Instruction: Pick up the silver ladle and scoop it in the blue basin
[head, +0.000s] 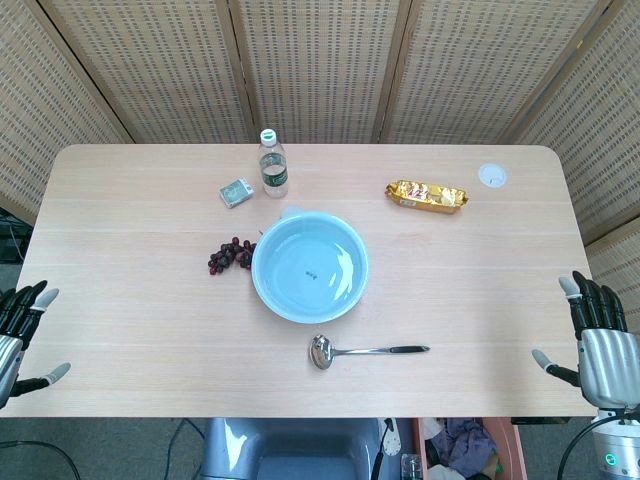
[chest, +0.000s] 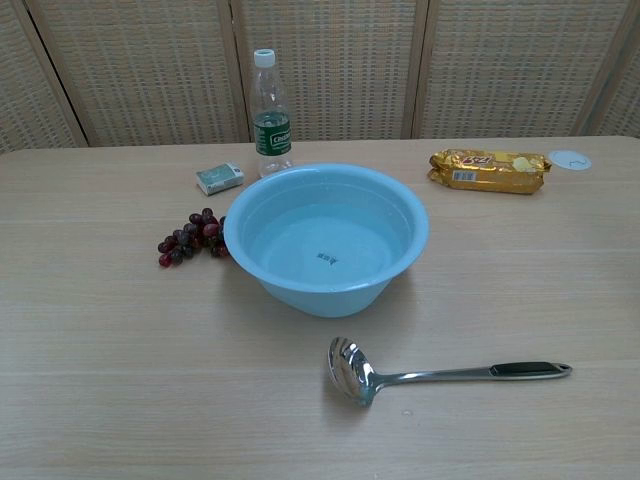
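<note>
The right hand (head: 600, 335) and left hand (head: 20, 330) wait at the table's side edges, fingers spread, holding nothing. The silver ladle (head: 365, 350) lies flat just near of the blue basin (head: 310, 266), lengthwise left to right, bowl left, black handle pointing right. Its thin handle could slip from the fingers, or a bump could shift the basin.

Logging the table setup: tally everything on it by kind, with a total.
Basin: 1
Ladle: 1
Bottle: 1
Grape bunch: 1
Snack pack: 1
Small box: 1
White disc: 1
Total: 7
</note>
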